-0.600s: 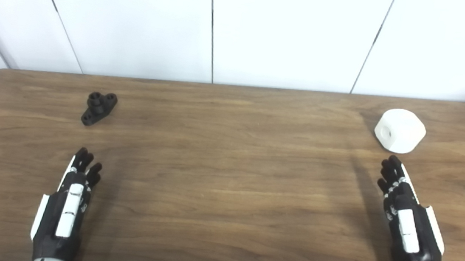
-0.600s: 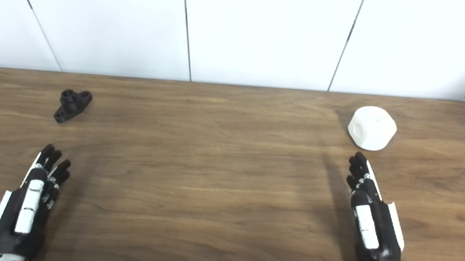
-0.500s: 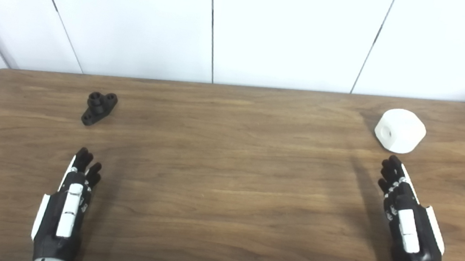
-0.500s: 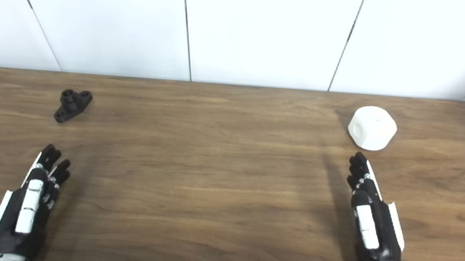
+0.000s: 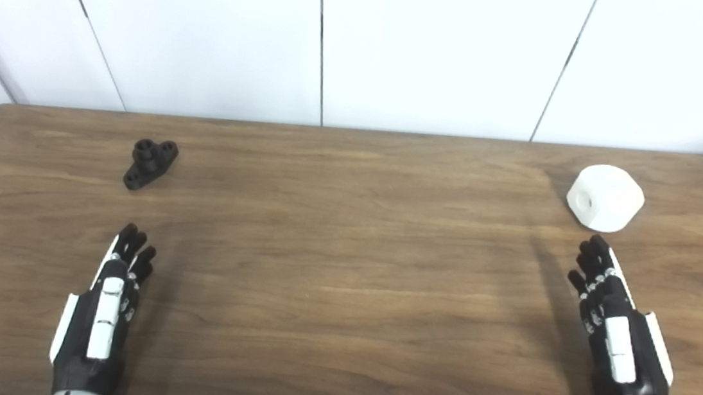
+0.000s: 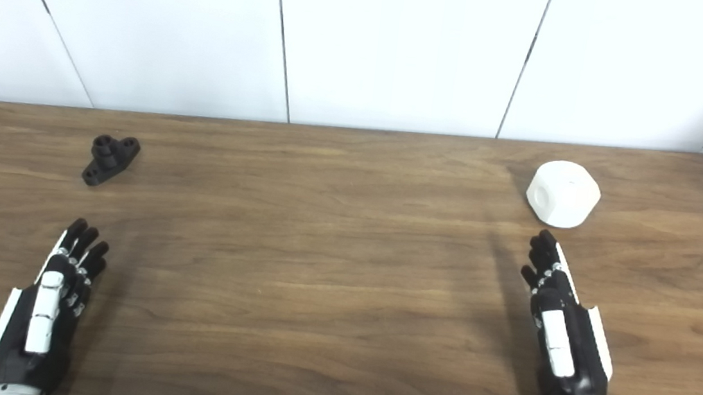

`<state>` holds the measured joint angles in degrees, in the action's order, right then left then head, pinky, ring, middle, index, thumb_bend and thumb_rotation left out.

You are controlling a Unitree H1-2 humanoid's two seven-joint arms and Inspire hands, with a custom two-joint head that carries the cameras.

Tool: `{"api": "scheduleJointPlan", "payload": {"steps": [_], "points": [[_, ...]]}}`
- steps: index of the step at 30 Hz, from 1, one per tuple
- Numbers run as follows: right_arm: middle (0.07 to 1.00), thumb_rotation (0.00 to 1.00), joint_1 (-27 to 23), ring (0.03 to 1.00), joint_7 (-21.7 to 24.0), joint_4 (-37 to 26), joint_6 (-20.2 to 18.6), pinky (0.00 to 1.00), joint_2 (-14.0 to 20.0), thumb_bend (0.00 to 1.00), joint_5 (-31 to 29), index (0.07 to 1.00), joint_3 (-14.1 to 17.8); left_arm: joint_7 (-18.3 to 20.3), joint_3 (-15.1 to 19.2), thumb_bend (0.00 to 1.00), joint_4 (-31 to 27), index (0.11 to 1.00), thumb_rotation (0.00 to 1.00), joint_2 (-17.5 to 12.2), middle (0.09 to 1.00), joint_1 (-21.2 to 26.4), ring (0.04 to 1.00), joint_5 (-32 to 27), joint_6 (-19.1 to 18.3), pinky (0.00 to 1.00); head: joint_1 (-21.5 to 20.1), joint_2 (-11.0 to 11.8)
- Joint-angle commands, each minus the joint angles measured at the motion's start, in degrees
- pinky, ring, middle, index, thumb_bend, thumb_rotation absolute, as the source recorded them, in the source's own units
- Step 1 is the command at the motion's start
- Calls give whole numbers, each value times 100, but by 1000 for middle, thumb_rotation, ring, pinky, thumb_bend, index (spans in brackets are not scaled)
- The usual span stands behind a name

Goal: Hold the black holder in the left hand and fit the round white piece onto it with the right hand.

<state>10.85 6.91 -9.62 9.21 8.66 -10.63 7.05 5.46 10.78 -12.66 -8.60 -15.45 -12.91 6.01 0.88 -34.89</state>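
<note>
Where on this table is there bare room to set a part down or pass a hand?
The wide middle of the table, between black holder and round white piece, is bare. Tightest spot: the right hand, its fingertips just short of the white piece. The left hand lies well clear of the holder.

A wooden counter [image 5: 344, 274] with brown grain and rounded far corners is seen filling the lower part of both views. Behind it a white wall [image 5: 443, 51] is made up of flat panels, divided by thin dark seams that slant outward toward the sides. The scene is evenly and brightly lit, and soft shadows are cast on the wood
</note>
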Motion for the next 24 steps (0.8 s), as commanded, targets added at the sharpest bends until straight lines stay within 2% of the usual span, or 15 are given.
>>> {"api": "scheduleJointPlan", "payload": {"steps": [1, 6, 8, 11, 17, 24], "points": [[972, 898, 221, 998, 6, 195, 42, 995, -163, 603, -42, 968, -92, 30, -22, 515, -81, 1000, 871, -69, 982, -10, 960, 78, 64, 986, 22, 11], [980, 901, 194, 1000, 73, 276, 88, 986, -118, 585, -145, 971, -71, 57, -93, 514, -49, 1000, 896, -99, 998, -19, 972, 232, 129, 993, 229, 127], [984, 891, 182, 1000, 128, 348, 97, 996, -79, 607, -241, 971, -51, 43, -115, 522, -4, 1000, 887, -76, 996, -17, 969, 266, 176, 992, 355, 192], [985, 893, 178, 1000, 195, 508, 250, 1000, -10, 613, -280, 970, -24, 69, -194, 535, 38, 1000, 878, -63, 999, -39, 985, 330, 228, 998, 663, 374], [994, 921, 136, 1000, 317, 825, 507, 1000, 60, 591, -329, 981, 11, -11, -288, 606, 181, 1000, 864, 5, 1000, -45, 991, 639, 401, 958, 1009, 677], [1000, 966, 38, 1000, 443, 1138, 644, 1000, 142, 555, -460, 1000, 14, -72, -357, 610, 418, 997, 810, 119, 978, 46, 963, 826, 576, 916, 1540, 1107]]}}
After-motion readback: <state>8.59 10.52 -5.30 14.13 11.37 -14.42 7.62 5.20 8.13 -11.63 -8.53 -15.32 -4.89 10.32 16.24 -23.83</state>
